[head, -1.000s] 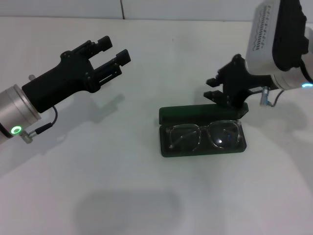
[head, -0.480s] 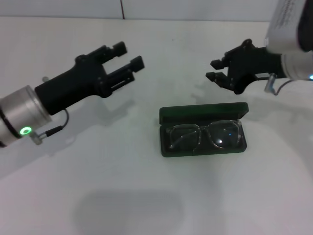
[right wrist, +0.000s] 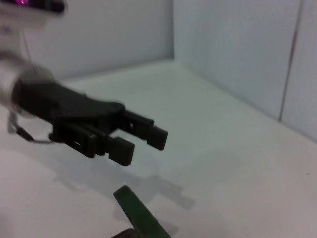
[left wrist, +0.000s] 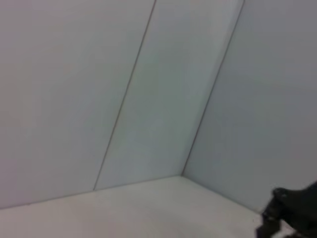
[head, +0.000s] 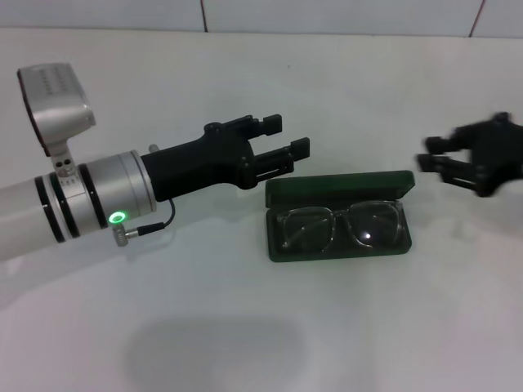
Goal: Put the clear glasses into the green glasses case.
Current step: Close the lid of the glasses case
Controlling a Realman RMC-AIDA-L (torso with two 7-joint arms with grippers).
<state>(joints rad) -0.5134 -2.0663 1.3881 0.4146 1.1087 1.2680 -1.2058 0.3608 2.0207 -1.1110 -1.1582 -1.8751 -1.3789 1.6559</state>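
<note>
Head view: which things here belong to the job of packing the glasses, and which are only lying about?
Belong to the job:
- clear glasses, lying inside the case
- green glasses case, lid open
- left gripper, open, beside the case lid
- right gripper, off to the case's right

Lying about:
- nothing else; only the white table

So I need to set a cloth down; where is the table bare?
The near table in front of the green glasses case is bare. The far strip is bare too. Crowded: left gripper beside the case's lid, right gripper just right.
</note>
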